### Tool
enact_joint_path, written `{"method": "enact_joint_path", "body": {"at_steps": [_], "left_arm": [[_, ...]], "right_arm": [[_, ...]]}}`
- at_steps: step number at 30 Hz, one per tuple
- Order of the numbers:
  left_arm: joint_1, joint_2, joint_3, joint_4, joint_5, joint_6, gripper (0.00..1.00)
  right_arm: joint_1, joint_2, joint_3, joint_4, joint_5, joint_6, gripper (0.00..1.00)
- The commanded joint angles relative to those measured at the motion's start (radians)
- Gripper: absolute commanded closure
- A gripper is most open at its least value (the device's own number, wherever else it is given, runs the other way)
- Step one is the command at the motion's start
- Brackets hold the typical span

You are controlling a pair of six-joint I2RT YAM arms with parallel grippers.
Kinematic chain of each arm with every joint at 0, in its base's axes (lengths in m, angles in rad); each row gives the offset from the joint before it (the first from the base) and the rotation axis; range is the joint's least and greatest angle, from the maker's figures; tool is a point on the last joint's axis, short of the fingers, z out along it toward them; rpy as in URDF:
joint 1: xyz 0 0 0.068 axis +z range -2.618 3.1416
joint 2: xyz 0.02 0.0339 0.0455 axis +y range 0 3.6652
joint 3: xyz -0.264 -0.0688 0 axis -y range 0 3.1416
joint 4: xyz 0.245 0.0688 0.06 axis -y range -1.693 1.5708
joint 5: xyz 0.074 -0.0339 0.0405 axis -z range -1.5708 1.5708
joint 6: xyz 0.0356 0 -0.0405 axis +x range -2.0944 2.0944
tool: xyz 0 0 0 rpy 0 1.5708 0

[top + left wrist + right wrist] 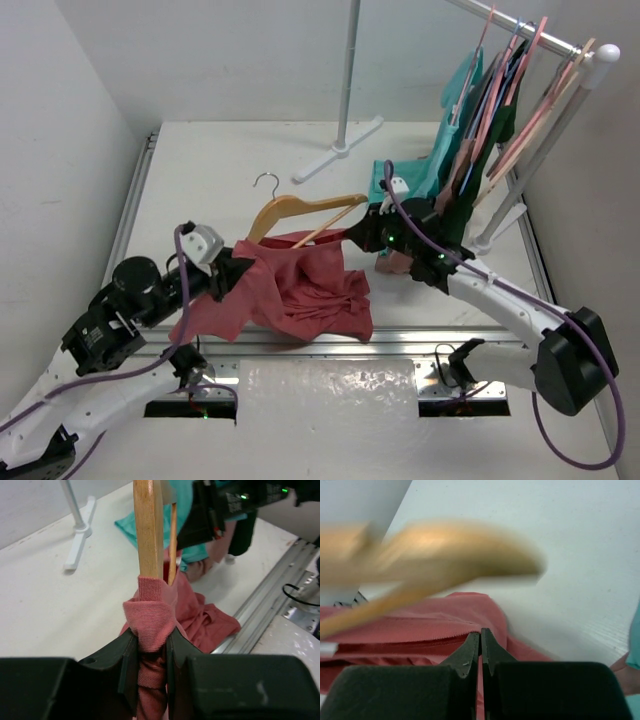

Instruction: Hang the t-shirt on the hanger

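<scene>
Left wrist view: left gripper (151, 647) pinches the coral-red fabric t-shirt (207, 622) over one light-brown wooden hanger (148, 530) end; right gripper (480, 639) is closed tight.

Robot lab, white-walled table (200, 180), garment rack (349, 70)

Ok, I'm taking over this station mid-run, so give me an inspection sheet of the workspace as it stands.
Surface: white table, metal rail along its near edge.
Job's things: t-shirt crumpled on the table, one part pulled over an end of the hanger.
Clutter: teal cloth on the table under the clothes rack.
Grippers: left gripper shut on bunched t-shirt; right gripper shut, tips at the t-shirt's edge, pinch unclear.
Cables: purple cables along both arms.
Surroundings: clothes rack with hung garments; white walls.
</scene>
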Motion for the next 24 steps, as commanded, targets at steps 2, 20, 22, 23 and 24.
{"method": "enact_joint_path", "body": {"at_steps": [2, 20, 22, 23, 24], "left_arm": [[0.004, -0.08, -0.023, 0.169, 0.069, -0.021, 1.0], [0.002, -0.07, 0.068, -0.055, -0.001, 0.019, 1.0], [0.002, -0.089, 0.066, -0.026, -0.011, 0.013, 1.0], [0.002, -0.096, 0.066, -0.015, -0.008, 0.01, 1.0], [0.004, -0.11, 0.065, -0.004, -0.003, 0.007, 1.0]], "right_arm": [[-0.125, 0.019, 0.03, 0.024, -0.064, -0.02, 1.0], [-0.273, -0.002, 0.167, -0.069, -0.031, -0.133, 1.0], [-0.273, 0.013, 0.173, -0.077, -0.037, -0.136, 1.0], [-0.276, 0.029, 0.173, -0.075, -0.04, -0.138, 1.0], [-0.276, 0.036, 0.171, -0.077, -0.036, -0.139, 1.0]]}}
